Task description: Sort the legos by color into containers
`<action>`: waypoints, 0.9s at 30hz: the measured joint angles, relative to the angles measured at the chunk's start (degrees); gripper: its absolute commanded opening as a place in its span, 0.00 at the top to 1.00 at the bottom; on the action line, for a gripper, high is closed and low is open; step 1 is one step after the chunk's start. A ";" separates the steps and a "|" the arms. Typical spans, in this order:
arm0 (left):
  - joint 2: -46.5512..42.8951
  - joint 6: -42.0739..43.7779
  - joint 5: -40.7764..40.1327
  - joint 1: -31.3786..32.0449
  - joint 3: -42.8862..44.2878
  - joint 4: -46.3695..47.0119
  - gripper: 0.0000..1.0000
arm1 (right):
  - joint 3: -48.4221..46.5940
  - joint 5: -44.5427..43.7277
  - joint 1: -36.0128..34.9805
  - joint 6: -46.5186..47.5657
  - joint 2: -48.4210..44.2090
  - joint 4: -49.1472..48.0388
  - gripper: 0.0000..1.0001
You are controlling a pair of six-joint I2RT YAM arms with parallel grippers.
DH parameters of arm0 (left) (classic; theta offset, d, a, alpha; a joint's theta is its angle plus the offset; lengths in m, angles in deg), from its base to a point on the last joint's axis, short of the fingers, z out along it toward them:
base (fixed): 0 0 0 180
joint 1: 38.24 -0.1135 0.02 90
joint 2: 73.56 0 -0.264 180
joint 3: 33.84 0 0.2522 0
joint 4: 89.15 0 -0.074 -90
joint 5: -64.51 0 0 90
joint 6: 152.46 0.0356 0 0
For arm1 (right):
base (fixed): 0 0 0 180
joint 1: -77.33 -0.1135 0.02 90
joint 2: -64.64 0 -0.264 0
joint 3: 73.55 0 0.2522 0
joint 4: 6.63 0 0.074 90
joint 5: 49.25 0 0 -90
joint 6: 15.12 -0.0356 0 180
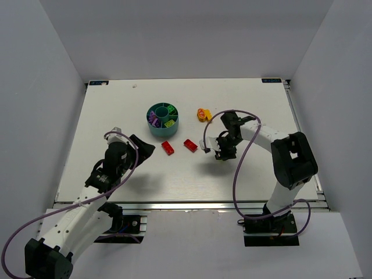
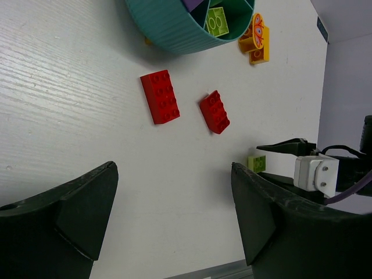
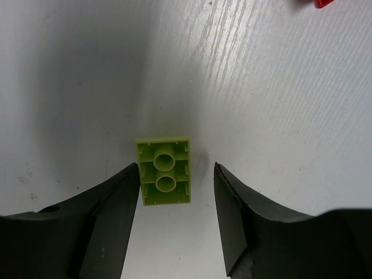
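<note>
**Lime-green brick and right gripper, with surroundings.** In the right wrist view the lime-green brick (image 3: 164,171) lies on the white table (image 3: 279,104) at lower centre. It is upside down, so its hollow underside with two round tubes faces the camera. Its long axis runs up and down the frame, parallel to the fingers. It is a short rectangle in a pale, even lime.

The right gripper (image 3: 175,167) straddles the brick with one dark finger (image 3: 110,215) on each long side. The jaws are not clamped: the frame-left finger sits at the brick's edge, where contact cannot be judged, and bare table shows between the brick and the frame-right finger. A red sliver at the upper right corner is cut off by the frame.

In the left wrist view the same brick appears small at centre right, between two thin dark finger outlines. In the top view it lies right of centre, mostly hidden under the gripper.

At upper centre of the left wrist view lie a flat red brick (image 2: 159,96) and a shorter red brick (image 2: 214,111), near each other but apart. Above them the teal bowl (image 2: 168,29) is cropped by the top edge, with a lime piece and a purple piece visible in separate compartments. Orange-and-yellow pieces (image 2: 256,38) lie just right of the bowl.

The left gripper (image 2: 174,192) hangs over bare table with its fingers spread wide and nothing between them.
</note>
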 measured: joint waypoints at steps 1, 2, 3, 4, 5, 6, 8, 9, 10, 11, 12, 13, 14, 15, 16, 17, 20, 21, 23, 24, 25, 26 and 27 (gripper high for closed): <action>-0.02 -0.13 -0.07 0.00 -0.02 0.00 0.12 | 0.00 -0.13 -0.07 -0.02 0.15 -0.09 0.42; -0.07 -0.17 -0.11 -0.02 -0.07 0.00 0.12 | 0.00 -0.26 -0.20 -0.04 0.31 -0.09 0.46; -0.13 -0.35 -0.13 0.00 -0.11 0.00 0.12 | 0.02 -0.33 -0.22 -0.07 0.37 -0.09 0.50; -0.22 -0.37 -0.13 -0.02 -0.20 0.02 0.12 | 0.02 -0.44 -0.24 -0.15 0.46 -0.09 0.54; -0.33 -0.39 -0.15 0.00 -0.33 0.02 0.12 | 0.02 -0.48 -0.26 -0.20 0.52 -0.09 0.63; -0.39 -0.42 -0.15 -0.02 -0.44 -0.02 0.12 | 0.02 -0.44 -0.31 -0.37 0.55 -0.07 0.67; -0.42 -0.57 -0.15 0.00 -0.63 -0.04 0.12 | -0.11 -0.31 -0.31 -0.81 0.57 -0.07 0.78; -0.39 -0.59 -0.17 0.00 -0.70 -0.09 0.12 | -0.22 -0.04 -0.31 -0.98 0.57 0.04 0.81; -0.42 -0.61 -0.17 0.00 -0.72 -0.09 0.12 | -0.66 0.46 -0.33 -1.29 0.57 0.44 0.83; -0.46 -0.72 -0.20 0.00 -0.72 -0.09 0.12 | -1.51 0.98 -0.46 -1.81 0.57 0.94 0.88; -0.50 -0.79 -0.26 0.00 -0.74 -0.09 0.12 | -2.71 1.60 -0.68 -2.71 0.55 1.25 0.90; -0.59 -0.92 -0.37 0.00 -0.74 -0.07 0.12 | -3.85 2.27 -0.96 -3.19 0.55 1.18 0.91; -0.70 -1.07 -0.50 0.00 -0.81 0.00 0.12 | -5.40 2.80 -1.60 -4.48 0.39 0.92 0.95; -0.85 -1.29 -0.66 0.00 -0.92 0.00 0.12 | -6.64 3.23 -2.29 -5.60 0.11 0.17 0.97; -1.01 -1.46 -0.81 0.00 -1.03 0.00 0.12 | -7.96 3.69 -3.30 -6.99 -0.37 -1.14 0.99; -1.07 -1.66 -0.96 0.00 -1.14 0.02 0.12 | -9.16 4.11 -4.48 -8.37 -0.92 -2.64 1.00; -1.18 -2.08 -1.25 0.00 -1.60 0.02 0.12 | -11.26 4.48 -8.20 -12.94 -2.93 -8.98 1.00; -1.18 -2.16 -1.31 0.00 -1.68 0.02 0.12 | -11.58 4.31 -9.46 -14.43 -3.41 -11.65 1.00; -1.25 -2.34 -1.46 0.00 -1.73 0.02 0.12 | -11.91 3.41 -11.67 -17.40 -3.65 -17.27 1.00; -1.36 -2.47 -1.51 0.00 -1.75 0.02 0.12 | -12.02 2.45 -12.81 -18.62 -3.50 -19.82 1.00; -1.51 -2.51 -1.57 0.00 -1.81 0.00 0.12 | -12.17 1.79 -13.81 -19.63 -3.15 -22.18 1.00; -1.70 -2.60 -1.60 0.00 -1.86 -0.02 0.12 | -12.46 0.96 -14.69 -20.41 -2.62 -24.17 1.00; -1.92 -2.71 -1.62 0.00 -1.90 0.00 0.12 | -12.83 0.13 -15.39 -21.00 -1.95 -26.14 1.00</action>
